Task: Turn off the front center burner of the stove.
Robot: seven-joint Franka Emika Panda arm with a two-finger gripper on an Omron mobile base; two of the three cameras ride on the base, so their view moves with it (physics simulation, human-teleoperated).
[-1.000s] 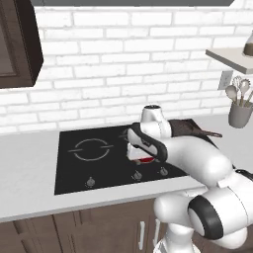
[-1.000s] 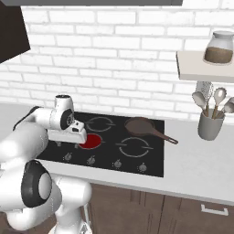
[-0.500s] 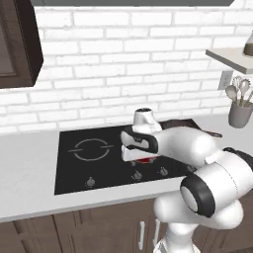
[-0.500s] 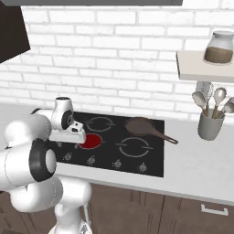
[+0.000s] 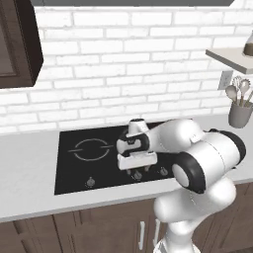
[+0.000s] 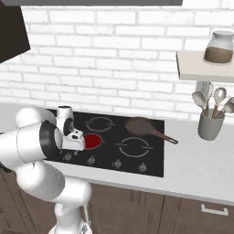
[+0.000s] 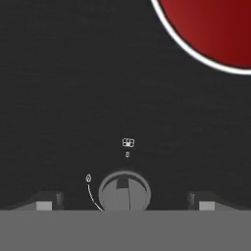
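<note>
Since half a second ago the arm has folded lower and pulled toward the front edge of the stove (image 5: 74,170); in the left base view the gripper (image 5: 136,168) now sits over the knob row instead of over the glass behind it. Pan, utensil holder and jar have not shifted.

Front center burner (image 6: 93,140): still solid red, so still on. It lies left of center in the right base view, just beside the hand, and fills the upper right corner of the hand view (image 7: 215,29).

Knob (image 7: 124,192): bottom center of the hand view, directly between the two fingers (image 7: 46,202), which stand wide apart on either side of it without touching. A small marking sits just above it and a curved scale with a flame mark runs along its left side. The ridge on the knob reads roughly vertical in this view.

Judgement on the step: approach is nearly done; the grasp is next. Centering looks good, so the move should be a straight descent with no sideways drift, closing the fingers across the ridge for grip. Then rotate about the knob's own axis until the red disc goes dark. Risk: closing too high and slipping off the low knob, or dragging sideways during the turn.

Elsewhere: pan (image 6: 139,125) on the rear right burner, utensil holder (image 6: 210,125) on the surface at far right, jar (image 6: 219,47) on the shelf (image 6: 194,68).
</note>
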